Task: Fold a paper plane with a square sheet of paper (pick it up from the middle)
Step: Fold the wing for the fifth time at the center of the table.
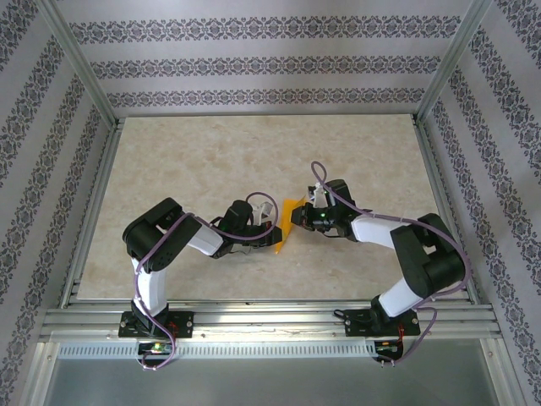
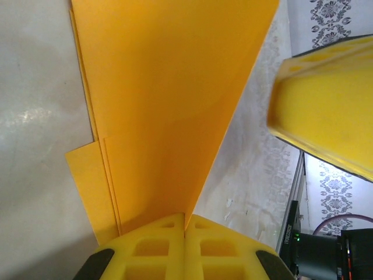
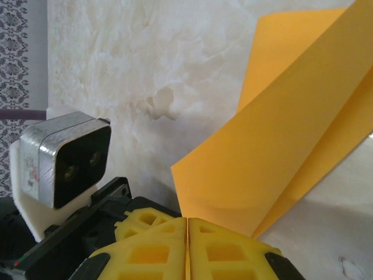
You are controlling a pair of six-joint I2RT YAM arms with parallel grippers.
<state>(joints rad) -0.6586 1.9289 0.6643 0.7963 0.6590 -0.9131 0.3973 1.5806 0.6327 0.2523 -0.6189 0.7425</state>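
Currently left hand (image 2: pixel 185 224), with right hand (image 3: pixel 187 224) slightly open nearby, pinches shut on one edge of the part-folded orange sheet of paper (image 1: pixel 290 222), held upright over the middle of the worktop (image 1: pixel 211 161), likely to steady it for creasing.

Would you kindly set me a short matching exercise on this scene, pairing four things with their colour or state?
Things:
1. folded paper
2. table
3. left gripper
4. back wall

Descriptions:
a. pale and marbled
b. shut on the folded paper
c. bright orange
d. patterned stripes

Pairs: 1-c; 2-a; 3-b; 4-d
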